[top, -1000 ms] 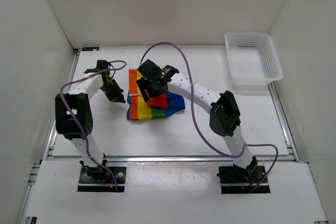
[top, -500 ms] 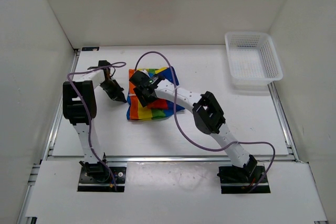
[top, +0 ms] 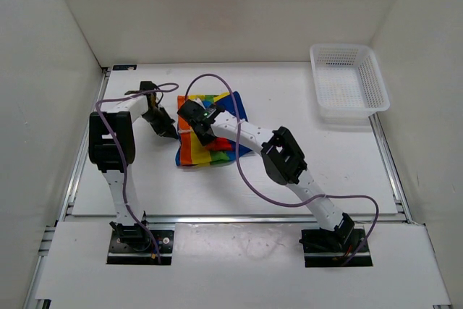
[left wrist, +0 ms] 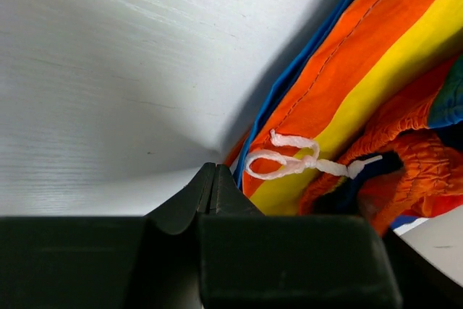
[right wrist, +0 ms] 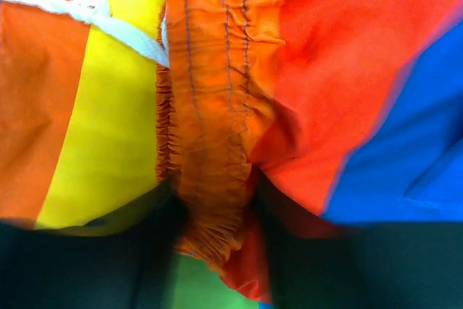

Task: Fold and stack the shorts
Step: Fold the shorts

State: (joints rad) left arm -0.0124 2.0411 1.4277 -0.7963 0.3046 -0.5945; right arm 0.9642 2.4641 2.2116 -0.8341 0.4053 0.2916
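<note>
- The shorts point(top: 195, 150) are lying as a bunched rainbow bundle on the desk point(top: 362, 157). In the overhead view they sit a little left of centre, well apart from the white mesh basket point(top: 349, 83) at upper right.
- The left tool point(left wrist: 213, 179) is showing its fingers pressed together with nothing between them, and its tip is sitting just beside the blue hem at the bundle's left edge.
- My reading: it is parking there to steady that edge while the other arm is working.
- The right tool point(right wrist: 213, 251) is hanging low over the bundle, its two dark fingers straddling the gathered orange waistband point(right wrist: 210, 106).
- That ridge of elastic is probably being targeted because it is the firmest place to take hold for a fold.
- I cannot tell whether those fingers are biting the band or only flanking it, since both are blurring out at the bottom of the right wrist view.
- The white drawstring point(left wrist: 289, 161) is looping loose over the orange and yellow stripes.
- From overhead the right arm is covering the middle of the bundle, so the layering and the leg openings are hard to make out.
- Whether the left tip is touching hem or desk is not showing.
</note>
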